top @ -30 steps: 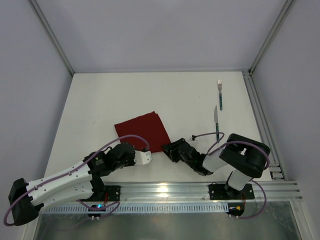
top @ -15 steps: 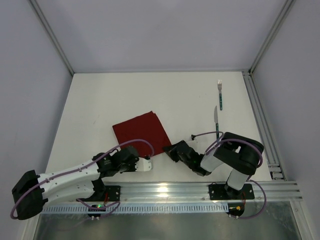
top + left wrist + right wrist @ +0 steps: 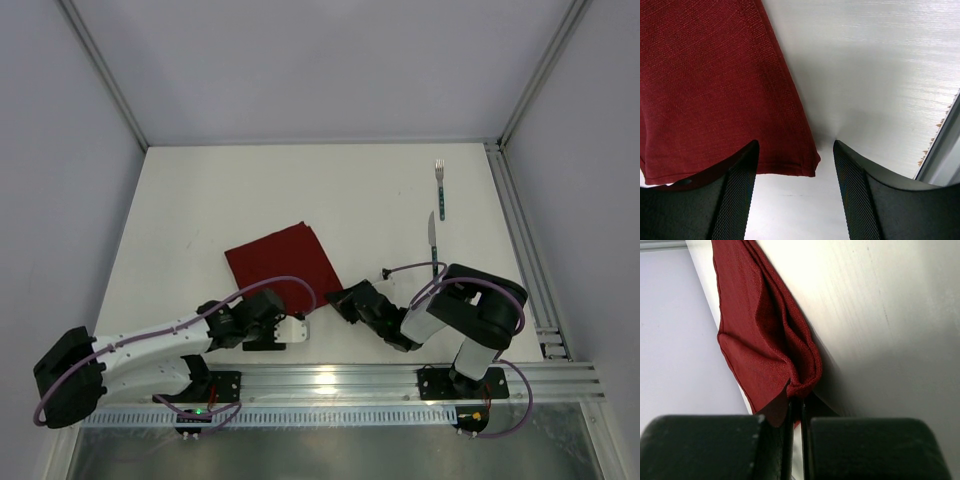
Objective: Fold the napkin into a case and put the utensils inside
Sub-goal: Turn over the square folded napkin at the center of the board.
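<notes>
The right gripper (image 3: 796, 405) is seen clamped on a bunched corner of the napkin (image 3: 765, 335), whose folded layers stretch away ahead of its fingertips. The left gripper (image 3: 795, 150) is held wide, with another napkin corner lying ungripped between its fingers (image 3: 735, 190). The fork (image 3: 439, 186) and knife (image 3: 433, 245) are seen on the table (image 3: 250, 190), well apart from both grippers, out past the right one.
</notes>
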### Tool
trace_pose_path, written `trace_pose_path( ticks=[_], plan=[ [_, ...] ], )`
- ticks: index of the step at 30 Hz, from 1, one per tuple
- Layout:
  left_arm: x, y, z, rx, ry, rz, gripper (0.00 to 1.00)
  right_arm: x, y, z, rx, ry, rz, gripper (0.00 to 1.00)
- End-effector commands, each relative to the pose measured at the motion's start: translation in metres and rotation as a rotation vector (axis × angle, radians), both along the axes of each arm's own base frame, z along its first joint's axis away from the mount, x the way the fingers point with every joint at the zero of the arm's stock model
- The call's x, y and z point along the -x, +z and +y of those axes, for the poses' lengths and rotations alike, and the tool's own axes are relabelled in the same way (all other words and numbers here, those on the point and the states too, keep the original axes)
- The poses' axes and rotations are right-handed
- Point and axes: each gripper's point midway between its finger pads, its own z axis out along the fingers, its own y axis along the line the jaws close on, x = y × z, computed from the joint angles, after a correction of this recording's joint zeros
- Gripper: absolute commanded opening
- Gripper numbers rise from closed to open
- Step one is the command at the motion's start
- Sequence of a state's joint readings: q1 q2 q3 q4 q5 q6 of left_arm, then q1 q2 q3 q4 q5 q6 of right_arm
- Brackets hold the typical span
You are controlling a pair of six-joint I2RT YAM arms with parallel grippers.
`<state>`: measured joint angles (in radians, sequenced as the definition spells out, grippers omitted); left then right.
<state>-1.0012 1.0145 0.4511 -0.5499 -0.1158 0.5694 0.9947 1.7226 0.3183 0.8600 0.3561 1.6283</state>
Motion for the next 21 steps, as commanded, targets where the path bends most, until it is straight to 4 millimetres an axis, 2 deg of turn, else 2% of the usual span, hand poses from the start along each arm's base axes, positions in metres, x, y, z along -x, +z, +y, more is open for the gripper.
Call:
trace_pose_path(
  ticks=[1, 7, 17, 20, 21],
  plan=[
    [-0.007, -0.001, 0.002, -0.029, 0.013, -0.029, 0.64, 0.000, -0.024, -0.019, 0.121, -0.024, 0.014, 0.04],
    [-0.012, -0.011, 0.003, -0.074, 0.033, -0.035, 0.61, -0.002, -0.021, -0.018, 0.115, -0.031, 0.006, 0.04],
    [-0.010, -0.020, 0.010, -0.132, 0.026, -0.017, 0.27, -0.008, -0.009, -0.016, 0.167, -0.012, -0.046, 0.04],
    [-0.012, -0.016, 0.008, -0.115, 0.047, -0.027, 0.10, -0.013, 0.002, -0.015, 0.182, -0.001, -0.085, 0.04],
    [-0.014, -0.014, 0.007, -0.104, 0.061, -0.034, 0.00, -0.016, 0.005, -0.016, 0.205, 0.008, -0.104, 0.04]
  ],
)
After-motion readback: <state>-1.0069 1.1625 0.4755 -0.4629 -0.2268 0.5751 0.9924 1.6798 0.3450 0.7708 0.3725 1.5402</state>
